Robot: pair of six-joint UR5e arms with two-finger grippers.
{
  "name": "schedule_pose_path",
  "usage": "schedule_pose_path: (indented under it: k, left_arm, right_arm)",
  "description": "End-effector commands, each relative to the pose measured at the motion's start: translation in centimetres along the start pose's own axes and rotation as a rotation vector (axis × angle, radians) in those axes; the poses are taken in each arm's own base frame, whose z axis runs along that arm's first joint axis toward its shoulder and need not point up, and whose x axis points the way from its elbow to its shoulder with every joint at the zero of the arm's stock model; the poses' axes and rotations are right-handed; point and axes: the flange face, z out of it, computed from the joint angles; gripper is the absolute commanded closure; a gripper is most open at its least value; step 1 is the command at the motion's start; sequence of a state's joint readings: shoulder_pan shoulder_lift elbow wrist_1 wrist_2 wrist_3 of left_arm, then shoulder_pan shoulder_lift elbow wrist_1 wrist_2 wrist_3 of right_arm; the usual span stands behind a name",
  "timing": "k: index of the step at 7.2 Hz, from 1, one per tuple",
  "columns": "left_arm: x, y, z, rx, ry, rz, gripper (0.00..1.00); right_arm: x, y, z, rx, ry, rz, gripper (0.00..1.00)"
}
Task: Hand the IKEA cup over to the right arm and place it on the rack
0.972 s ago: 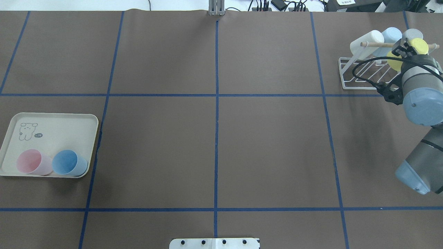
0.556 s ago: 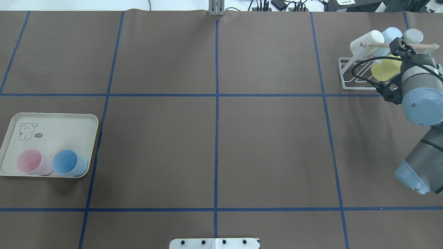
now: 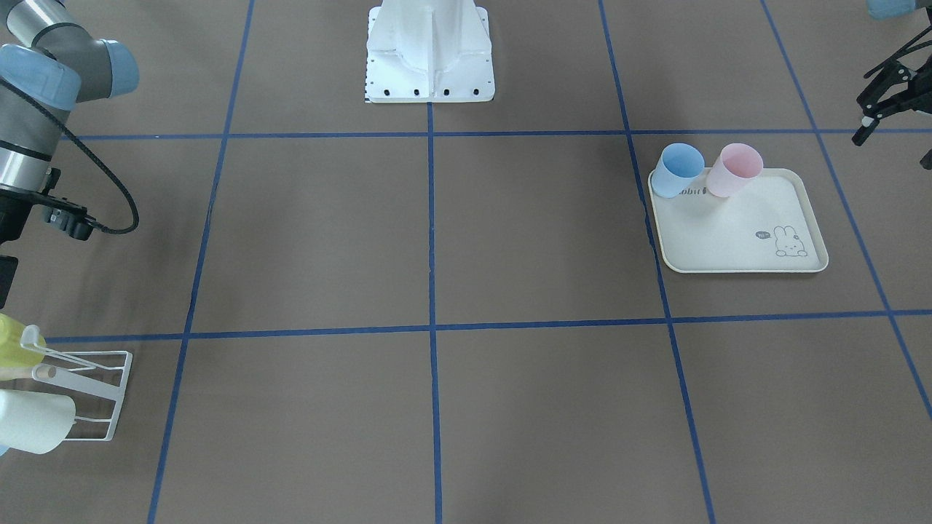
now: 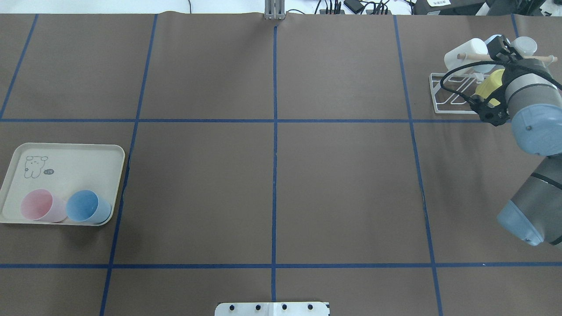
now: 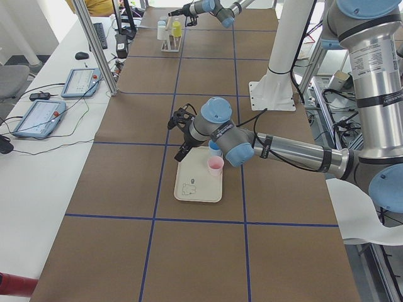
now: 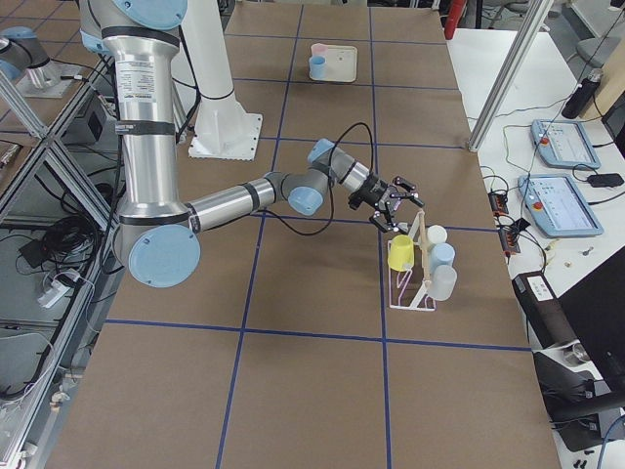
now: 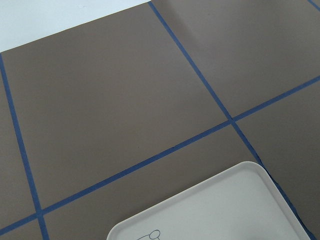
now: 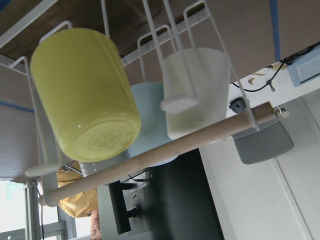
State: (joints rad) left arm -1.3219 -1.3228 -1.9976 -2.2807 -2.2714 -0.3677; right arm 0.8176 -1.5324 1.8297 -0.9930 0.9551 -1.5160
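Yellow cup (image 4: 487,85) has dropped onto the rack (image 4: 443,94) — base slanting upward — right fingers (image 4: 497,44) spread, empty.

Little is legible: a short dark word (image 3: 690,191) on the tray (image 3: 728,225), beside the blue cup (image 3: 676,169), is partly hidden, and the speech bubble (image 3: 762,234) by its rabbit drawing (image 3: 790,241) is too small to read.

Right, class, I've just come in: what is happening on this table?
The yellow cup sits on the rack beside three pale cups, free of the right gripper, which hovers open close by. The left gripper hangs open near the tray, where a pink cup and a blue cup stand unhandled.
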Motion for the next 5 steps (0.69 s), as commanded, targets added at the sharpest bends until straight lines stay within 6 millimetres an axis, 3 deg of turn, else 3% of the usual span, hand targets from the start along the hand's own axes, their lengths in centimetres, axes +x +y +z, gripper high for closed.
schedule_pose_path:
  k: [1,2,3,5]
  left_arm:
    - [0.4,-0.1,-0.3,0.023,0.006,-0.032,0.0]
    - [0.3,0.0,-0.2,0.022,0.005,-0.035,0.0]
    - [0.4,0.0,-0.1,0.019,0.008,-0.034,0.0]
    - [0.7,0.1,0.3,0.008,0.014,-0.03,0.0]
  right_arm:
    - [1.3,0.2,-1.6,0.098,0.016,0.311,0.01]
    - [1.4,-0.3,-1.8,0.16,-0.004,0.475,0.01]
    - [2.0,0.2,-3.5,0.231,-0.013,0.666,0.01]
    - [2.9,-0.8,-5.6,0.425,-0.136,1.084,0.0]
